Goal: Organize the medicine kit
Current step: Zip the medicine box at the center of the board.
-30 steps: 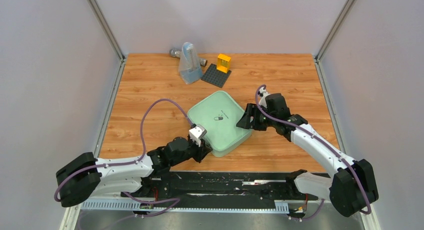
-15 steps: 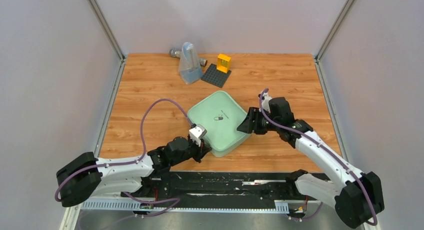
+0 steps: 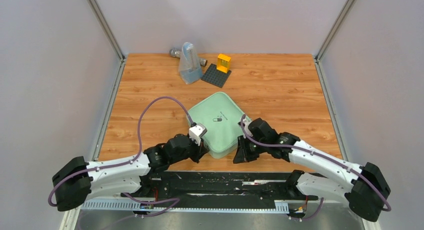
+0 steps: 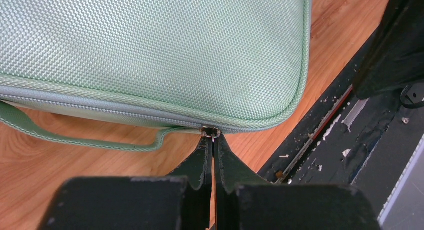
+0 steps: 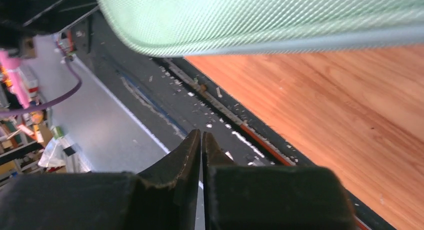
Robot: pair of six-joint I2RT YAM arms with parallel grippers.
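from the top external view, the medicine kit is being shown lying flat on the wooden table, near its front edge and between the two arms. the left gripper is being held against the kit's near left corner, and the right gripper is being held low, just beside the kit's near right edge. at the far edge, well apart from the kit, a translucent pouch, a dark baseplate and a yellow block are being seen close together.

from the left wrist view, the kit's woven green side and its zip line are being shown filling the upper part of the frame. the left jaws are being pressed tightly together, and the zipper pull is being pinched at their tips. a green carry strap is being seen lying on the wood beside them.

from the right wrist view, the right jaws are being held almost together, with only a thin slit between them and nothing in it. the kit's rounded edge is being seen above the tips, apart from them, and the black base rail is lying beyond.
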